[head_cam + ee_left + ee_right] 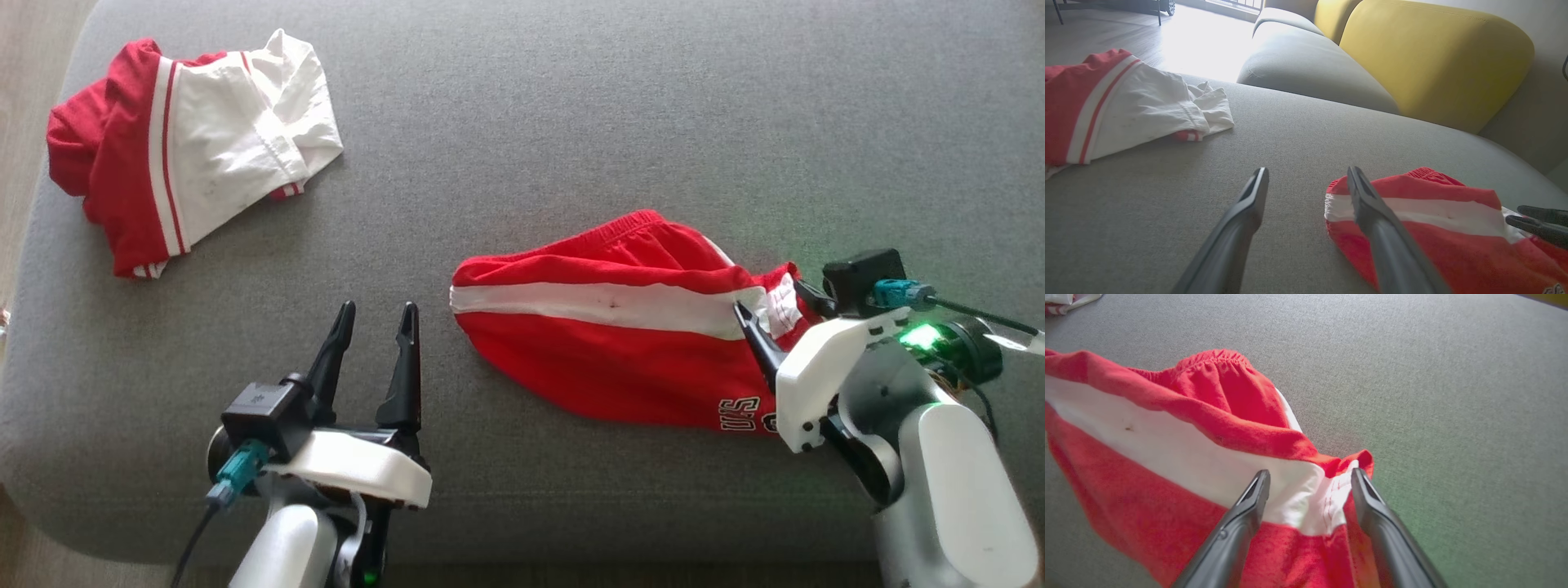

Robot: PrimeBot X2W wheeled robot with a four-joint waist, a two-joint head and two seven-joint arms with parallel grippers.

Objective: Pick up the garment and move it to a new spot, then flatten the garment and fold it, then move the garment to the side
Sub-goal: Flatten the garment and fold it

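The red shorts (604, 343) lie rumpled at 4 o'clock on the grey cushion (522, 122), seemingly half-folded and not yet set aside, left pincer (377, 309) open over bare cushion and right pincer (1310, 473) open at one end of them.

Grey woven-fabric sofa seat (522, 98), wide and flat with rounded edges. Behind it in the left wrist view, a yellow back cushion (1433, 61) and a second grey seat cushion (1306, 69). Grey wall (1545, 94) to that view's right. Wood plank floor (1106, 32) beyond, with strong daylight glare (1204, 45) washing it out.
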